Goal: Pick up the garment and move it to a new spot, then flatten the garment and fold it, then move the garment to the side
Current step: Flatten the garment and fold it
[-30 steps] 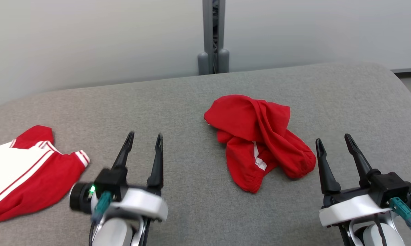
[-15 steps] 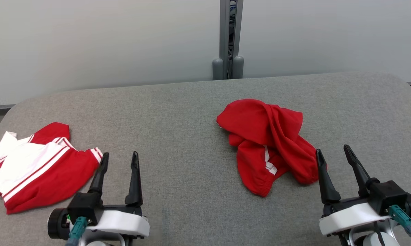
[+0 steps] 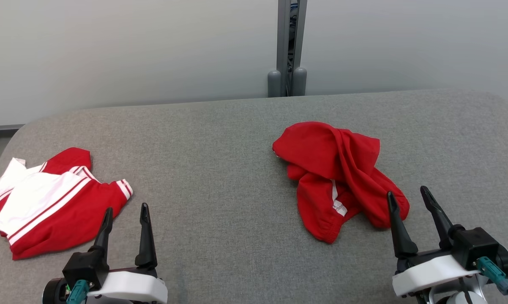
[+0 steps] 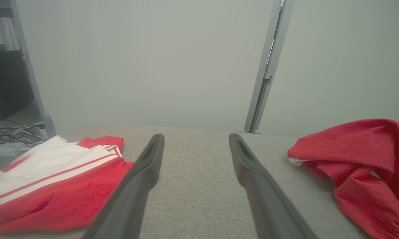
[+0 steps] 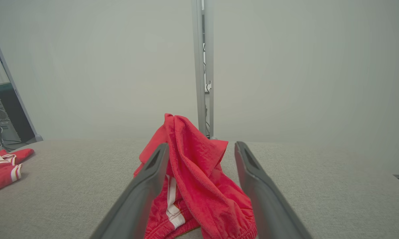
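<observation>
Folds hide most of the crumpled red cloth garment (image 3: 338,177), so I cannot tell what kind of clothing it is. A short white stripe peeks out near its middle. It lies on the right half of the grey cloth-covered table (image 3: 220,169).

Both white arms are cut off by the bottom edge of the head view. In the right wrist view the bottom edge cuts off the near part of the red garment, and one dark finger covers a bit of it. That finger does not touch the cloth.

A folded red and white striped garment (image 3: 51,202) lies at the left end of the table. Behind the table stand a pale wall (image 3: 131,50) and a grey metal post (image 3: 288,42).

Since a second ago the camera has turned, so the whole picture has slid sideways. The two garments keep the same shape. The left pincer (image 3: 126,207) has pulled back and gone left. Its outer fingertip is now just beside the near corner of the striped garment. The right pincer (image 3: 407,191) has hardly changed.

Both pincers are well above the table and near the robot, with fingers pointing away across the table. The left pincer is wide open and holds nothing. The right pincer is wide open too and holds nothing. Its fingertips are at the near right edge of the red garment.
</observation>
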### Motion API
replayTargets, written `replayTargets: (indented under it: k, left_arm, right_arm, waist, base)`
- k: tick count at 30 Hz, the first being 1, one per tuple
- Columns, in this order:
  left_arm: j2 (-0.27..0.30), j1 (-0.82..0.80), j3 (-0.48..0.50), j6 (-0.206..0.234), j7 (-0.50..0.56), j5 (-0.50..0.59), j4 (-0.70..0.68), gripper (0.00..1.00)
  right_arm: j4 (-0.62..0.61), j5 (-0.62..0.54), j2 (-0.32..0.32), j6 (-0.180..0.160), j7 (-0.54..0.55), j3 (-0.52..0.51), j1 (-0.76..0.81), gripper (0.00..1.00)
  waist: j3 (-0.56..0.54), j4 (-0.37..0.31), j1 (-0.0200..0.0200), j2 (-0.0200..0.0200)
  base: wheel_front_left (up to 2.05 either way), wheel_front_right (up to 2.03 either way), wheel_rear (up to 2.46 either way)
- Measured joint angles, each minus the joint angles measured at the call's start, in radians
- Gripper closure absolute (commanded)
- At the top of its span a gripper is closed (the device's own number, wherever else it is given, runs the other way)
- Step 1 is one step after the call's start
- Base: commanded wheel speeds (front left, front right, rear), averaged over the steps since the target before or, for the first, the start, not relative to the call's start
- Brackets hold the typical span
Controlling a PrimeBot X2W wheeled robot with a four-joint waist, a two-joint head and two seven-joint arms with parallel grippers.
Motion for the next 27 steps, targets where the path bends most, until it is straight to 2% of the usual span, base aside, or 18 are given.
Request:
replayTargets:
  k: [8,11,18,21,25,27]
  left_arm:
    - [0.000,0.002,0.003,-0.010,0.000,0.001,0.007,0.00]
    - [0.000,0.001,-0.015,-0.013,0.000,0.001,0.013,0.00]
    - [0.000,-0.003,-0.050,-0.016,0.000,0.001,0.030,0.00]
    - [0.000,-0.016,-0.060,-0.018,0.000,0.009,0.035,0.00]
    - [-0.001,-0.035,-0.071,-0.019,0.000,0.011,0.040,0.00]
    - [0.000,-0.046,-0.078,-0.021,0.000,0.012,0.044,0.00]
  right_arm:
    - [0.013,0.044,0.000,0.000,0.000,0.007,0.000,0.00]
    - [0.042,0.172,0.002,0.000,0.000,0.040,-0.001,0.00]
    - [0.184,0.360,0.005,0.000,0.030,0.122,-0.065,0.00]
    - [0.250,0.453,0.006,0.000,0.058,0.125,-0.105,0.00]
    - [0.330,0.632,0.005,0.000,0.114,0.112,-0.170,0.00]
    - [0.369,0.661,0.007,0.000,0.121,0.114,-0.207,0.00]
  waist:
    - [0.002,0.017,0.0000,0.0000]
    - [0.005,0.027,0.0000,0.0000]
    - [0.030,0.054,0.0000,0.0000]
    - [0.051,0.070,0.0000,0.0000]
    - [0.084,0.093,0.0000,0.0000]
    - [0.097,0.107,0.0000,0.0000]
  base:
    - [0.00,0.00,0.00]
    - [0.00,0.00,0.00]
    - [0.00,0.00,0.00]
    - [0.00,0.00,0.00]
    - [0.00,0.00,0.00]
    - [0.00,0.00,0.00]
